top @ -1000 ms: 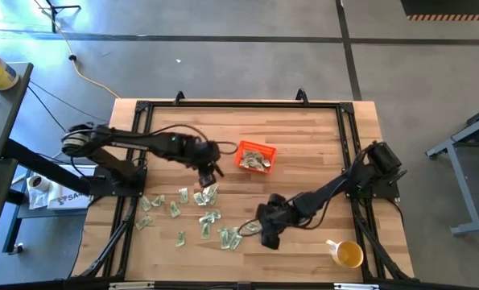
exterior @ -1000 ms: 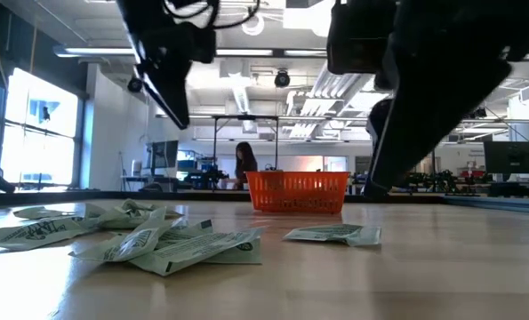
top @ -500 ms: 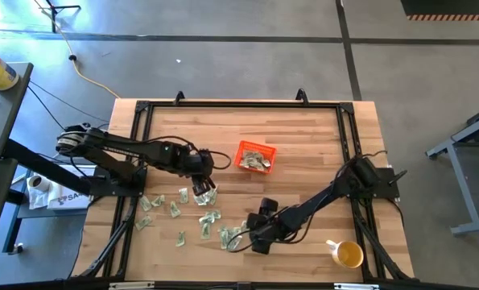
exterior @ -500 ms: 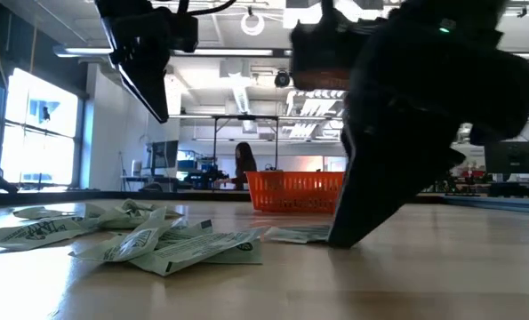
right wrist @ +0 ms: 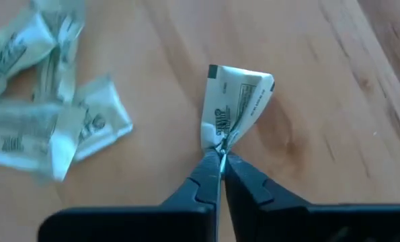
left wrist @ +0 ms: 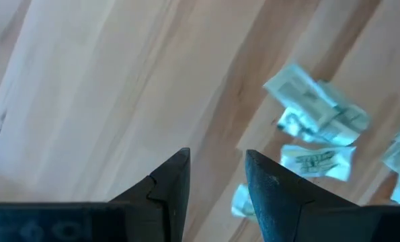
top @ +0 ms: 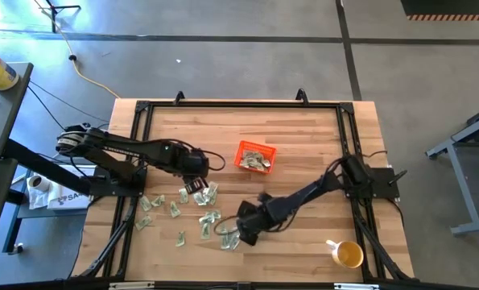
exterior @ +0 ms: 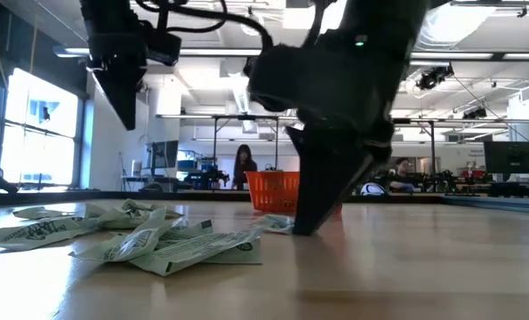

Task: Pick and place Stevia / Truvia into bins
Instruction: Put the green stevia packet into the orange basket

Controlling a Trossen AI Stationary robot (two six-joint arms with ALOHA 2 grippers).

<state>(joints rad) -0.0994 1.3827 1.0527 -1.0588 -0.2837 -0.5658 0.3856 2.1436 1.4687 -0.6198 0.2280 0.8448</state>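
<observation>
Pale green and white Stevia sachets lie scattered flat on the wooden table, near its left front. The orange bin stands at the table's middle with several sachets inside. My right gripper is down at the table on the right edge of the scatter, shut on one crumpled sachet. Over the far part of the scatter my left gripper hangs above the table. It is open and nothing is between its fingers. My right gripper pinches the sachet's near edge between its two fingertips; the paper bunches there and fans out beyond them. The fingers slant down from the table's right side. The rest of the sachet lies on the wood.
A yellow cup stands near the table's front right corner. Black frame rails run along the table's edges. Bare wood lies between the bin and the right rail. People sit in the room beyond the table.
My right gripper has gone toward the table's left edge and down to the table, onto the lone sachet at the scatter's right edge. My left gripper has drifted toward the table's left and near edges, over the scattered sachets, staying above them.
</observation>
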